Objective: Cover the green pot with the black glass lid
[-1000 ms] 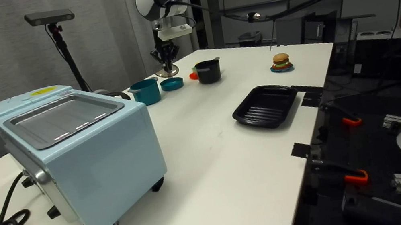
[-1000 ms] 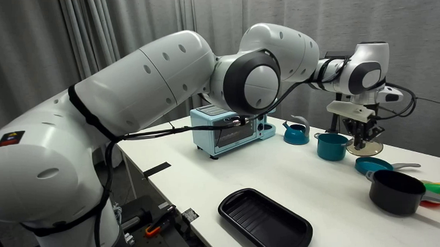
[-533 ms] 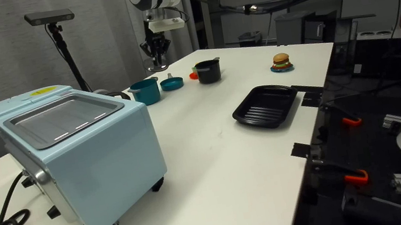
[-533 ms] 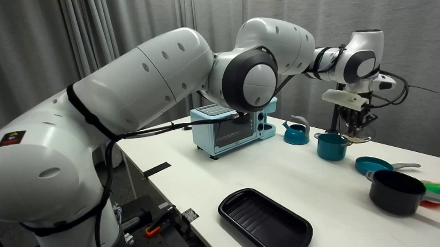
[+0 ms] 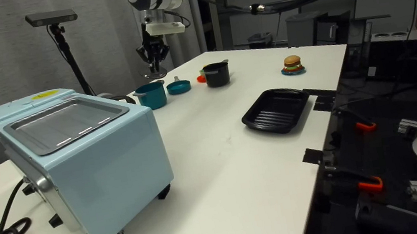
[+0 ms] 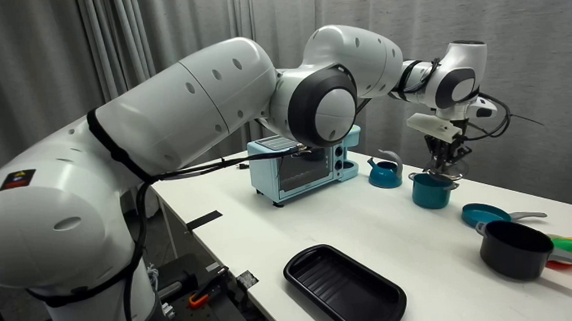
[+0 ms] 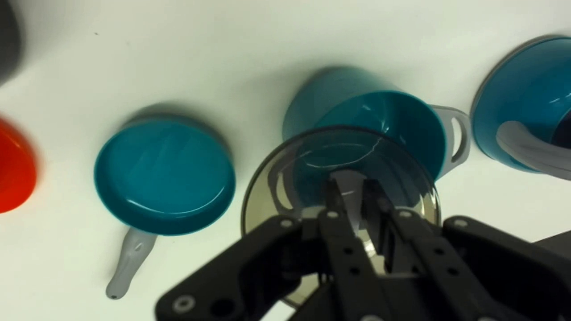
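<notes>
The teal-green pot [image 6: 431,193] stands upright on the table with its opening uncovered at the top; it also shows in an exterior view [image 5: 152,97] and in the wrist view [image 7: 397,120]. My gripper [image 7: 352,189] is shut on the grey knob of the round dark-rimmed glass lid [image 7: 272,187]. The lid is in the air, roughly level, above the pot's rim. In the wrist view it overlaps the pot's lower left part, and one side handle shows through the glass. The gripper [image 6: 444,163] and lid [image 6: 459,170] are above the pot's back right side. The gripper [image 5: 154,63] also shows in an exterior view.
A teal kettle [image 6: 385,174] stands beside the pot. A teal pan [image 7: 165,174] lies on the pot's other side, then a black saucepan [image 6: 512,253]. A black ridged tray [image 6: 346,286] is near the front edge. A pale-blue oven [image 5: 107,172] and a camera stand [image 5: 52,19] are also there.
The gripper has raised the held lid a little and carried it sideways to the pot, so the lid now overlaps the pot's opening. The pot has not moved.
</notes>
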{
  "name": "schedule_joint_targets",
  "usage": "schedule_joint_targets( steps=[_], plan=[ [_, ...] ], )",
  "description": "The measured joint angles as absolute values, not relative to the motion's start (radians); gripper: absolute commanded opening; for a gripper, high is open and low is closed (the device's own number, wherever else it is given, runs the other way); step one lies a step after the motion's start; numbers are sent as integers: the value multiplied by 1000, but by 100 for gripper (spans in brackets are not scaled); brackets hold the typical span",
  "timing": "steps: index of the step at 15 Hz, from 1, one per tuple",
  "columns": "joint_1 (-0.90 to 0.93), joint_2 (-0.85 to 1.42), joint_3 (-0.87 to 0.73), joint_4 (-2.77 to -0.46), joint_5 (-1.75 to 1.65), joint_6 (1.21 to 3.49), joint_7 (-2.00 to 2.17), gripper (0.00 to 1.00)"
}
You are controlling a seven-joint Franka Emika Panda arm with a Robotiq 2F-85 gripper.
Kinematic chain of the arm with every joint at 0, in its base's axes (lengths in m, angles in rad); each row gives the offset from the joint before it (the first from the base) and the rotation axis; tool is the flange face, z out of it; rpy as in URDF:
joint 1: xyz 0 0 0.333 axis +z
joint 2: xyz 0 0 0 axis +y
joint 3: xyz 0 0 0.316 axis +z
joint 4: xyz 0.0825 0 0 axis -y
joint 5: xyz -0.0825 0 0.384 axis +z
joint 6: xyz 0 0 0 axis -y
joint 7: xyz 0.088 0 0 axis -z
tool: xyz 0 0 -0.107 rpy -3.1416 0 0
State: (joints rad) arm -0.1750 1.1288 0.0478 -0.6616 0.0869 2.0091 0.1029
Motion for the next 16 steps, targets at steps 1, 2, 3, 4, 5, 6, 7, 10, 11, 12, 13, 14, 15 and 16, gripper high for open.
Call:
schedule_joint_targets(
  steps=[1,2,3,4,5,6,7,10,11,12,13,14,15,16],
  plan=[
    [-167,1132,53,-662,87,2010,106,4],
    [-158,1136,58,-662,87,2011,109,4],
    [-150,1140,62,-662,87,2015,112,4],
    [-142,1144,65,-662,87,2019,114,4],
    [-138,1147,66,-662,87,2021,114,4],
    [-137,1150,66,-662,87,2021,114,4],
    [-138,1152,66,-662,87,2022,114,4],
    [-149,1159,65,-661,87,2022,114,4],
    [-153,1161,65,-661,87,2022,114,4],
    [-158,1164,65,-660,87,2022,114,4],
    [-163,1167,65,-659,87,2021,114,4],
    [-168,1169,65,-659,87,2021,114,4],
    [-173,1170,65,-658,87,2021,114,4],
    [-177,1171,65,-658,87,2021,114,4]
  ],
)
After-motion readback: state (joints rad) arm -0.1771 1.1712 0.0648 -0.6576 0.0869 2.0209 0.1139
